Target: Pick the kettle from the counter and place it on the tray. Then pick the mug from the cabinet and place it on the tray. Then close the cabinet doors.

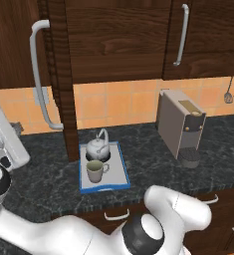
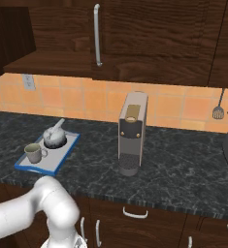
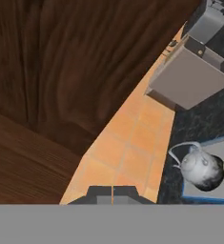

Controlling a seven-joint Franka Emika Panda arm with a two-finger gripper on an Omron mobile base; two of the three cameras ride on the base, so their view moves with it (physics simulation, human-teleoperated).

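Note:
The silvery kettle (image 1: 98, 146) (image 2: 55, 136) (image 3: 201, 167) stands on the far half of the blue-rimmed tray (image 1: 119, 172) (image 2: 62, 155) (image 3: 199, 196). In front of it on the same tray is the beige mug (image 1: 95, 170) (image 2: 34, 152), upright. The tray lies on the dark speckled counter (image 1: 148, 154). One cabinet door (image 1: 14, 45) hangs swung open at the left, its grey bar handle (image 1: 39, 74) facing out. My gripper (image 3: 112, 194) is shut and empty, off to the left of the tray and close to a dark wood cabinet panel (image 3: 75, 62).
A grey coffee machine (image 1: 180, 124) (image 2: 132, 131) (image 3: 189, 76) stands right of the tray. Utensils (image 2: 222, 109) hang on the orange tiled wall. A shut neighbouring door carries a bar handle (image 1: 180, 35) (image 2: 97, 34). Drawers line the counter front.

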